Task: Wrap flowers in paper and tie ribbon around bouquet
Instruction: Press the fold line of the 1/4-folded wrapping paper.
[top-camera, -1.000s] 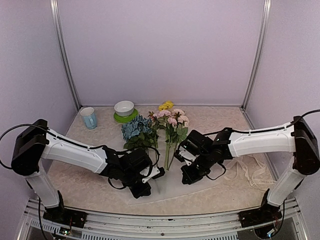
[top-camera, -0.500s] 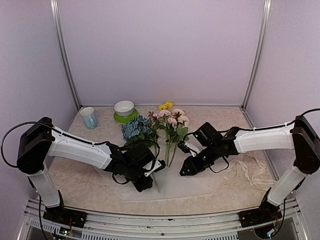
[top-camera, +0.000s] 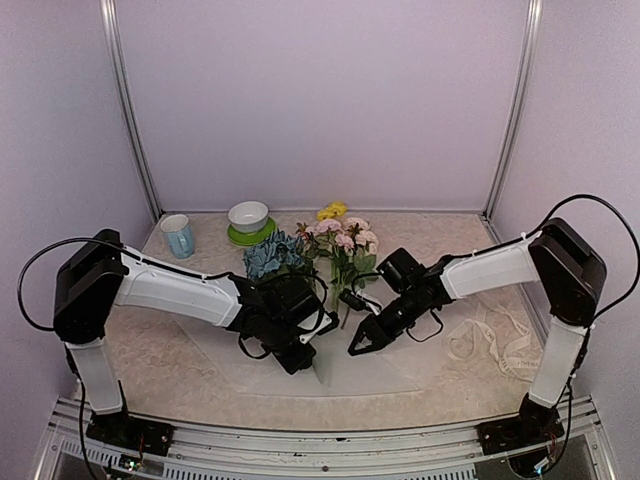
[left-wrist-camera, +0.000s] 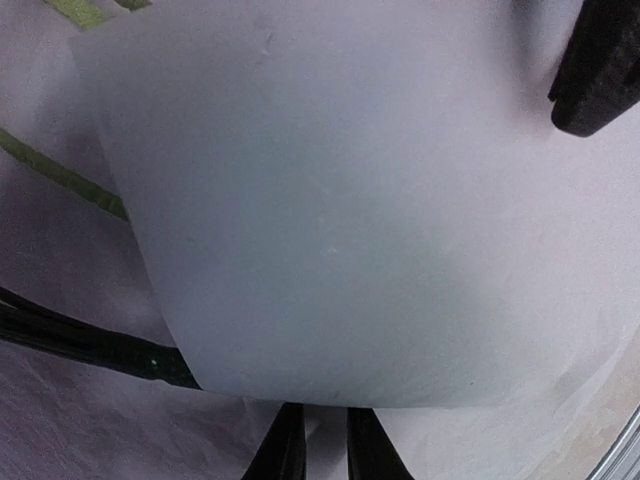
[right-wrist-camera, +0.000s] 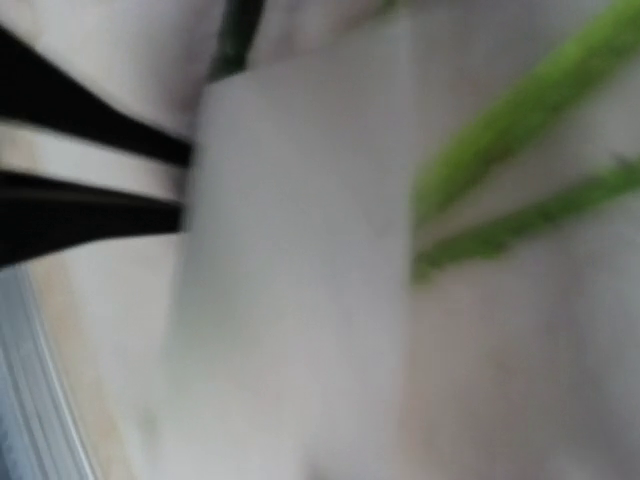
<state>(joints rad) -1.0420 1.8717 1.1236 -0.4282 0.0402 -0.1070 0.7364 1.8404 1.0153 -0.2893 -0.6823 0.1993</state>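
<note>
The flowers (top-camera: 325, 248), pink, yellow and blue blooms on green stems, lie on the paper (top-camera: 400, 372), a translucent white sheet spread on the table. My left gripper (top-camera: 303, 357) is slightly open, its black fingertips apart under the edge of a lifted flap of that paper (left-wrist-camera: 340, 200). The flap covers most of the left wrist view, with green stems (left-wrist-camera: 60, 175) beside it. My right gripper (top-camera: 358, 346) hovers just right of the stems, fingers slightly apart and holding nothing. Its wrist view is blurred and shows the flap (right-wrist-camera: 300, 260) and stems (right-wrist-camera: 520, 130). The ribbon (top-camera: 490, 340) lies loose at the right.
A light blue cup (top-camera: 178, 236) and a white bowl on a green plate (top-camera: 249, 218) stand at the back left. Metal frame posts rise at both back corners. The table's near edge has a metal rail (top-camera: 330, 440).
My right gripper has opened slightly and drawn leftward and lower toward the stems. The left gripper has moved a little right and farther in.
</note>
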